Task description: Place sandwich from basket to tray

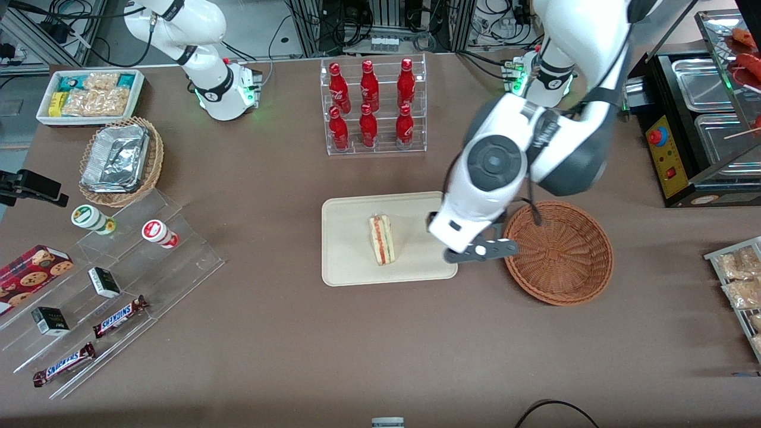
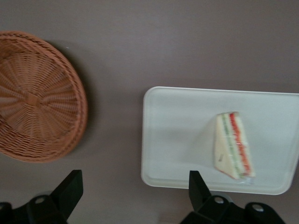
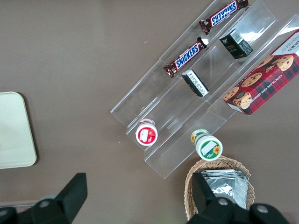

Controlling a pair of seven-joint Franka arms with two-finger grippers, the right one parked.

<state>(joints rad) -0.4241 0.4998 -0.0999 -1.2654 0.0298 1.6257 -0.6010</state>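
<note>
The sandwich point(image 1: 381, 239) is seen lying on the tray point(image 1: 348, 261), near its middle, filling edge up. The basket point(image 1: 559, 252) is shown with nothing in it, just beside the tray. The gripper point(image 2: 135, 189) is held above the bare table point(image 1: 357, 345) between tray and basket, its fingers point(image 2: 70, 186) spread wide with nothing grasped. The sandwich is kept well apart from the tray's rim.

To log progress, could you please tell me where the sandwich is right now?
The sandwich lies on the cream tray, nearer the front camera than the bottle rack. The basket beside the tray is empty; the open gripper hovers between them.
</note>
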